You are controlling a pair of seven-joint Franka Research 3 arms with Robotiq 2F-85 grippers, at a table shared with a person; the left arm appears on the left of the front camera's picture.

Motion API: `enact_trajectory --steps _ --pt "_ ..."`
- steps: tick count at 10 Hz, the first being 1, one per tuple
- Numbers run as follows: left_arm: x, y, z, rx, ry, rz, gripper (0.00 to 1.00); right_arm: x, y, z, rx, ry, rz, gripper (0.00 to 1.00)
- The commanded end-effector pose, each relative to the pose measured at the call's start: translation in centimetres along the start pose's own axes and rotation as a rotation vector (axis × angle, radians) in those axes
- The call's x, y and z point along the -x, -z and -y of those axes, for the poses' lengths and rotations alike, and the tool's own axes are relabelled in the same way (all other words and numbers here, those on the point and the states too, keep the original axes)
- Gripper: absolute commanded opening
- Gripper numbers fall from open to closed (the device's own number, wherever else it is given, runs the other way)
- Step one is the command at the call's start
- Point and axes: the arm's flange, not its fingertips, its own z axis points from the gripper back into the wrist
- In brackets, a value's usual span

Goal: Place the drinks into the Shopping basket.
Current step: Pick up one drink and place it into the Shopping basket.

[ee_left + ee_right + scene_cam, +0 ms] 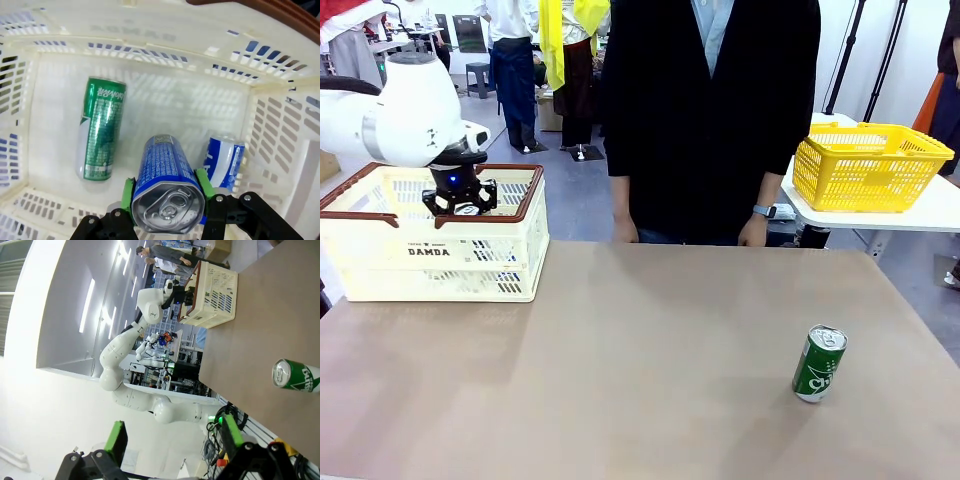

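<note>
Inside the cream-white slotted plastic basket: left fingers clamp a blue metal can, held low, likely for gentle release.
Bench: green metal can awaits pickup.
Right fingers: wide apart, empty.

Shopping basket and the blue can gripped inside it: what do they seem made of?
Shopping basket: apparently moulded plastic, matt cream, with slotted walls. Gripped blue can: likely metal, glossy printed body, bare silvery lid with pull tab.
</note>
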Motion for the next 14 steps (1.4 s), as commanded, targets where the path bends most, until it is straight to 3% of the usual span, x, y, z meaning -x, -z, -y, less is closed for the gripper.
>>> enact_trajectory --steps 1,2,3,4,5,7,9,11,14 --pt "-0.6 -0.5 0.7 -0.007 0.03 -0.022 0.0 -0.4 0.0 -0.7 -0.011 0.014 0.009 1.0" --pt "-0.7 -0.4 0.7 -0.013 0.029 -0.026 0.0 -0.4 0.0 -0.7 -0.011 0.014 0.009 1.0" --pt "-0.8 -0.4 0.6 -0.012 0.018 -0.023 0.32 -0.4 0.0 -0.7 -0.011 0.014 0.009 1.0" --pt "-0.8 -0.5 0.6 -0.009 0.02 -0.024 0.91 -0.4 0.0 -0.7 -0.011 0.014 0.009 1.0" --pt "-0.9 -0.8 0.5 -0.008 0.014 -0.014 1.0 -0.4 0.0 -0.7 -0.011 0.014 0.009 1.0" --pt "-1.4 -2.8 -0.1 0.004 0.022 0.003 1.0 -0.4 0.0 -0.7 -0.011 0.014 0.009 1.0" --pt "-0.6 -8.1 -1.6 0.083 0.058 0.039 1.0 -0.4 0.0 -0.7 -0.011 0.014 0.009 1.0" --pt "3.0 -15.2 -5.0 0.394 0.232 -0.05 1.0 -0.4 0.0 -0.7 -0.011 0.014 0.009 1.0" --pt "9.5 -19.4 -13.4 0.75 0.43 -0.088 1.0 -0.4 0.0 -0.7 -0.011 0.014 0.009 1.0"
